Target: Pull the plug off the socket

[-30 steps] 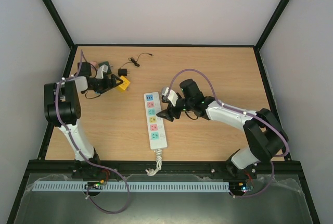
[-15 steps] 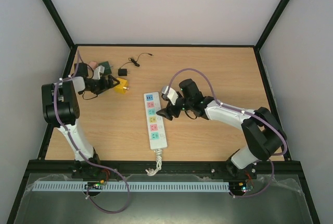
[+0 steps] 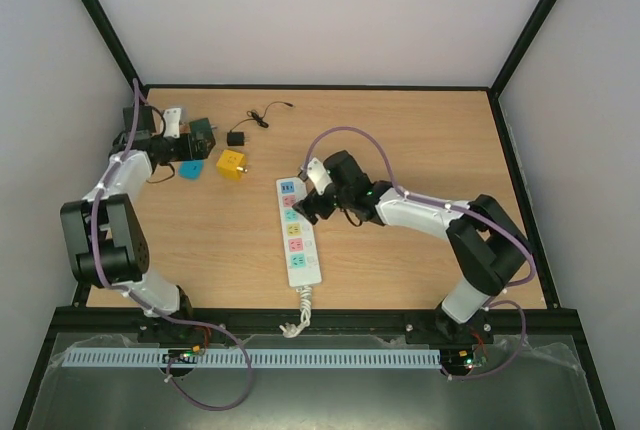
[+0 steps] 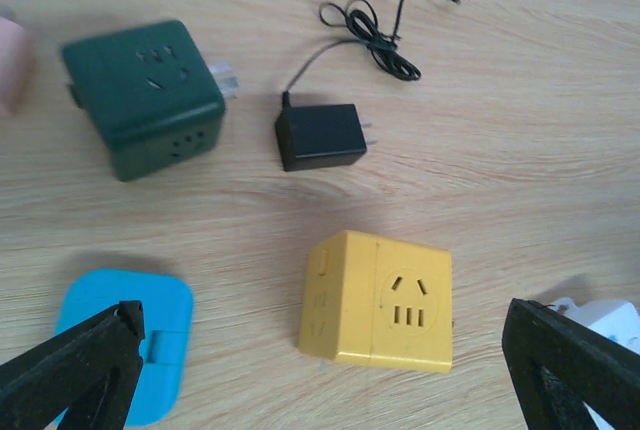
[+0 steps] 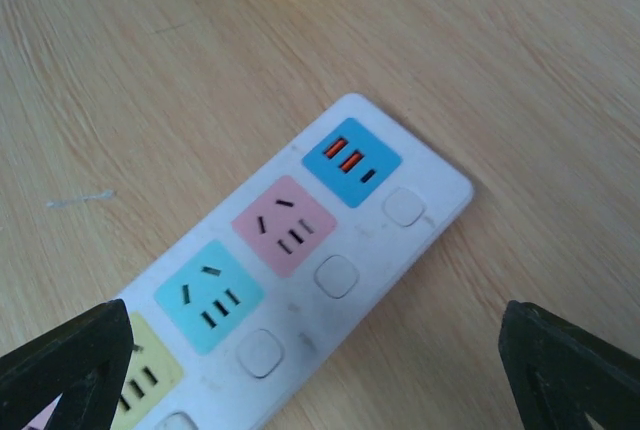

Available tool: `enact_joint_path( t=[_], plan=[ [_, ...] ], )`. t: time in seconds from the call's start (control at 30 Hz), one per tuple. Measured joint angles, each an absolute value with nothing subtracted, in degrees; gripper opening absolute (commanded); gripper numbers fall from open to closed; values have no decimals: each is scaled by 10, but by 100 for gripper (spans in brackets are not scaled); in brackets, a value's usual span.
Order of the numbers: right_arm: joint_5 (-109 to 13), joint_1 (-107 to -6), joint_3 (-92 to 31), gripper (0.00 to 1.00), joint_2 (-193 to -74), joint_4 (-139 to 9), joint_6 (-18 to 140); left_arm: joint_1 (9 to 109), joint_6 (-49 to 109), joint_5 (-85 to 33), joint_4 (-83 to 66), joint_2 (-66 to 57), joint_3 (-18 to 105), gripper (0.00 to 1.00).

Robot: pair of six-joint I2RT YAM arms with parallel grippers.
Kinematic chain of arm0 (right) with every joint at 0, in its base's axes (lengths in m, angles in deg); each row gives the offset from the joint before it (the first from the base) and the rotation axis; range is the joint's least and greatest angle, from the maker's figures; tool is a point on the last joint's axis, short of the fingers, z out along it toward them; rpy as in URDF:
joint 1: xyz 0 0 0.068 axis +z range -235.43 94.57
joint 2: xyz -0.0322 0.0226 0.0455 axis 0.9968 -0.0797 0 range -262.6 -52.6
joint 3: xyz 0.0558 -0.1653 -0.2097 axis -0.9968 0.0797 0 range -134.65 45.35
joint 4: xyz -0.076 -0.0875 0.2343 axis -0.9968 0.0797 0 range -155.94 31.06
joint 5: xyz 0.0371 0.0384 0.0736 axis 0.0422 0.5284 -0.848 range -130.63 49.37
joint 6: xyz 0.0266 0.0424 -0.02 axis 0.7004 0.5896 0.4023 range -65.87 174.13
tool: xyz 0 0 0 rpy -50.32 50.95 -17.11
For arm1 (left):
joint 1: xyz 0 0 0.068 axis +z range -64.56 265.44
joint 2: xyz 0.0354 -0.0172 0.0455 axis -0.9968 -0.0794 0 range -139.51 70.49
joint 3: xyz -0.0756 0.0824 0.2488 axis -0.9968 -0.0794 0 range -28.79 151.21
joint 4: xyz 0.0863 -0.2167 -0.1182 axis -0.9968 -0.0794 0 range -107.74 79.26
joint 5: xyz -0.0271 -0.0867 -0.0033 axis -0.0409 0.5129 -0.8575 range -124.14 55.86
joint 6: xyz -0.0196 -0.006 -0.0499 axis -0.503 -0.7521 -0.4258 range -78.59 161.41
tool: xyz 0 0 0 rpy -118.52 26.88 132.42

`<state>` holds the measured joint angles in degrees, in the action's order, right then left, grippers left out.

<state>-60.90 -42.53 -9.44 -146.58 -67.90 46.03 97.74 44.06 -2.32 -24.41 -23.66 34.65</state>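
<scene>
While both grippers gape wide, one socket strip [image 3: 299, 238] mid-table under the right gripper [image 5: 315, 370], left gripper [image 4: 322, 370] by one yellow cube [image 4: 380, 300], one green cube [image 4: 140, 95], one blue cube [image 4: 125, 340], one black charger [image 4: 320, 137].

1. Left arm [image 3: 118, 182] stretches forward on its own side, with the elbow raised near the base.
2. Left gripper [image 3: 188, 146] points rightward and down, jaws spread wide, gripping nothing.
3. Right arm [image 3: 430, 214] bends at the elbow, and its forearm reaches left toward the centre.
4. Right gripper [image 3: 308, 206] tilts downward, jaws spread wide, gripping nothing.
</scene>
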Motion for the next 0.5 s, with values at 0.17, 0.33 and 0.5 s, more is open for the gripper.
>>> enact_joint_path(
  t=[0.17, 0.33, 0.5],
  plan=[
    [-513, -361, -103, 98, -1477, -653, 508, 984, 460, -74, -244, -160, 314, 100],
    [-410, -309, -146, 98, -1530, -606, 606, 997, 464, -110, -237, -98, 286, 100],
    [-369, -288, -151, 98, -1534, -572, 683, 1013, 462, -126, -226, -76, 275, 100]
  ],
)
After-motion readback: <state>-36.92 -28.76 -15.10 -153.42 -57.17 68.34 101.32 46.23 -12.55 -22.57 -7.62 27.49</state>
